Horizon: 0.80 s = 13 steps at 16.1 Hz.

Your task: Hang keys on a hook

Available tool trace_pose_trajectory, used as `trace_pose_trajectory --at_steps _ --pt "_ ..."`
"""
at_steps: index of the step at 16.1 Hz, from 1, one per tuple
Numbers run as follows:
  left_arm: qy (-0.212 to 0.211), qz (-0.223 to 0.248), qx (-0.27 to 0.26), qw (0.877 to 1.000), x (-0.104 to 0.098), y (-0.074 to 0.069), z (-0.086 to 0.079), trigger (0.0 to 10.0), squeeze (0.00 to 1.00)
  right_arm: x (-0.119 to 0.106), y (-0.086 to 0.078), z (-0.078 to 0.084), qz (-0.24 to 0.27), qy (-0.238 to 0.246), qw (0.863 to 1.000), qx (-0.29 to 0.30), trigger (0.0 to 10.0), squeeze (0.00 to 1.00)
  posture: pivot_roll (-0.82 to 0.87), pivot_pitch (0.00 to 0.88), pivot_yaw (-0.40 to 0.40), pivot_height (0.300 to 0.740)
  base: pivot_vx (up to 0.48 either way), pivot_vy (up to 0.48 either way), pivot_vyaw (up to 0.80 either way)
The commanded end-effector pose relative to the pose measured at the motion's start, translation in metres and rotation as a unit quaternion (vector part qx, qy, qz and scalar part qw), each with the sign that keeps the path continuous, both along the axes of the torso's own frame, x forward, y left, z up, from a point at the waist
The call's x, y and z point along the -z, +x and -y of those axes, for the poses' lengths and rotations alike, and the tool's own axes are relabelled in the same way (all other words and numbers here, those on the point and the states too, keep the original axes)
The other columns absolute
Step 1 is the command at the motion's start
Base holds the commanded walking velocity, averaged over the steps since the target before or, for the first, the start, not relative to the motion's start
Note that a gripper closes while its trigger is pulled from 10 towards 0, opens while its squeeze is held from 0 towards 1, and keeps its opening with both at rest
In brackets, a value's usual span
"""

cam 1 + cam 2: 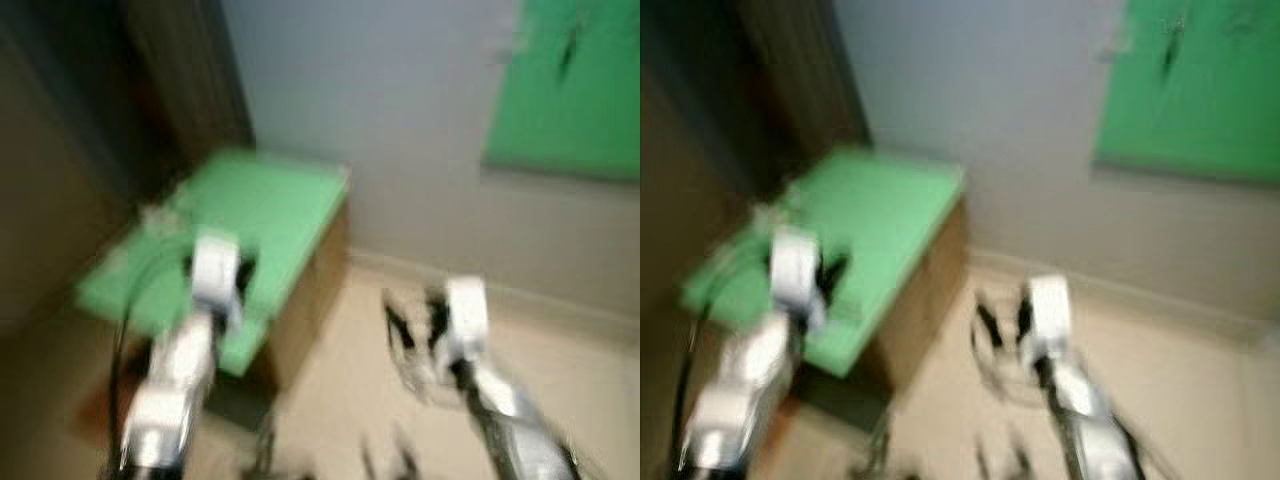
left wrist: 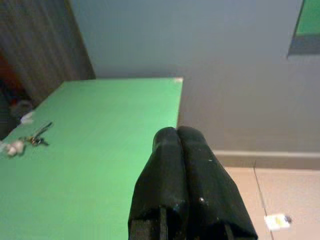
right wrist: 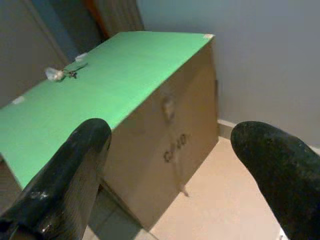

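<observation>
A small bunch of keys [image 2: 36, 136] with a pale fob lies on the green top of a cardboard box [image 2: 115, 145], near its far left side; the same keys [image 3: 67, 72] appear in the right wrist view. My left gripper [image 2: 178, 136] is shut and empty, hovering above the green top. Beside the box, over the floor, my right gripper [image 3: 172, 137] is open with nothing between its fingers. Both head views are blurred; the left arm [image 1: 212, 275] is over the box and the right arm [image 1: 462, 320] over the floor.
A grey wall [image 1: 400, 110] rises behind the box, carrying a green board [image 1: 570, 90] at upper right. A dark curtain or door [image 1: 180, 70] stands to the left. Beige floor [image 1: 360, 380] lies right of the box, with a small scrap [image 2: 276, 220] on it.
</observation>
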<state>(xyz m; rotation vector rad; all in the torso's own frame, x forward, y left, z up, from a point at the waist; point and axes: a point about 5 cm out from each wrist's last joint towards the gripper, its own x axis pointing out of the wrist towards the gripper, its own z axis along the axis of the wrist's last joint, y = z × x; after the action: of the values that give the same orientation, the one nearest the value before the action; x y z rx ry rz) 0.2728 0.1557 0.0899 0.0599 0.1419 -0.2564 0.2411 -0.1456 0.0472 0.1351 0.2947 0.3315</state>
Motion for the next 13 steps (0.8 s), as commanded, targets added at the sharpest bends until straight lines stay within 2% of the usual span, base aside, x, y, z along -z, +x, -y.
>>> trace_pose_trajectory --at_steps 1,3,6,10,13 --pt "0.009 0.012 -0.005 1.000 -0.008 0.008 -0.004 10.0 0.00 -0.002 -0.001 -0.003 0.011 -0.008 1.000 -0.009 10.0 0.00 -0.19 0.061 0.114 0.736 0.000 0.480 -0.60" --pt "0.039 0.015 -0.029 0.999 -0.006 0.008 -0.011 10.0 0.00 0.008 -0.015 0.011 -0.003 -0.031 0.999 -0.006 10.0 0.00 -0.20 0.066 0.117 0.736 0.000 0.240 0.00" --pt "0.034 0.017 -0.032 0.999 -0.006 0.009 -0.017 10.0 0.00 0.012 -0.022 0.021 -0.014 -0.039 0.999 0.009 10.0 0.00 -0.22 0.072 0.125 0.736 0.000 0.000 0.00" --pt "0.037 0.027 -0.043 0.998 -0.011 0.014 -0.025 10.0 0.00 0.008 -0.014 0.013 0.000 -0.030 1.000 0.007 10.0 0.00 -0.21 0.073 0.129 0.736 0.000 0.421 0.00" --pt "0.045 0.050 -0.069 0.995 -0.021 0.013 -0.040 10.0 0.00 0.008 -0.012 0.006 0.001 -0.026 1.000 -0.007 10.0 0.00 -0.19 0.074 0.121 0.736 0.000 0.480 0.00"
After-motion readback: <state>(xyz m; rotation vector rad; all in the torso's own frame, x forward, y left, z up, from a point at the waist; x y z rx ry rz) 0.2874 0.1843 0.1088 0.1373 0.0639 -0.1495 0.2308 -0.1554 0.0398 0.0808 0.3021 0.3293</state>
